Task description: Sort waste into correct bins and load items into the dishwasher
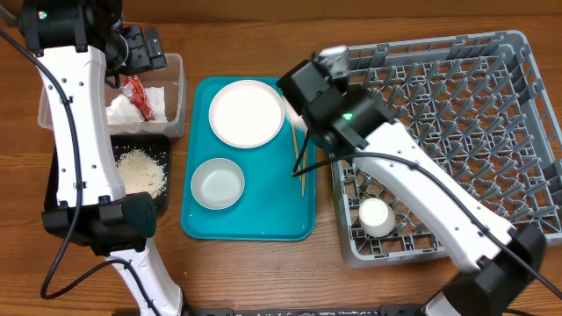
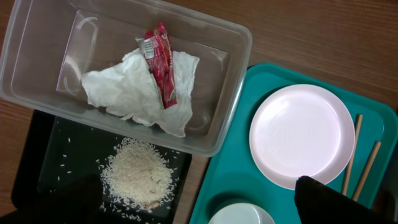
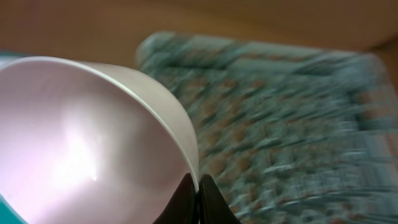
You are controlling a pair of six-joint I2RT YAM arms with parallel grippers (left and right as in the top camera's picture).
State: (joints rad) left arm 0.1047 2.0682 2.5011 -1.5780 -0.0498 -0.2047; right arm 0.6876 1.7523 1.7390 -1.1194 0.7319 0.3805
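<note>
My right gripper (image 3: 198, 186) is shut on the rim of a white bowl (image 3: 81, 143), with the grey dish rack (image 3: 298, 112) blurred behind it. In the overhead view the right gripper (image 1: 301, 86) is at the rack's (image 1: 457, 96) left edge, and its bowl is hidden under the arm. A white cup (image 1: 378, 217) stands in the rack. The plate (image 1: 247, 112), a second bowl (image 1: 218, 183) and the chopsticks (image 1: 298, 154) lie on the teal tray. My left gripper (image 2: 186, 202) is open and empty, above the clear tub (image 2: 230, 93), which holds the napkin (image 2: 124, 93) and red wrapper (image 2: 160, 62). Rice (image 2: 137, 174) lies in the black tray (image 2: 50, 155).
The teal tray (image 1: 255, 224) sits between the two bins and the rack. The clear tub (image 1: 176, 96) is at the back left, with the black tray (image 1: 161, 145) in front of it. My left arm stretches over both bins.
</note>
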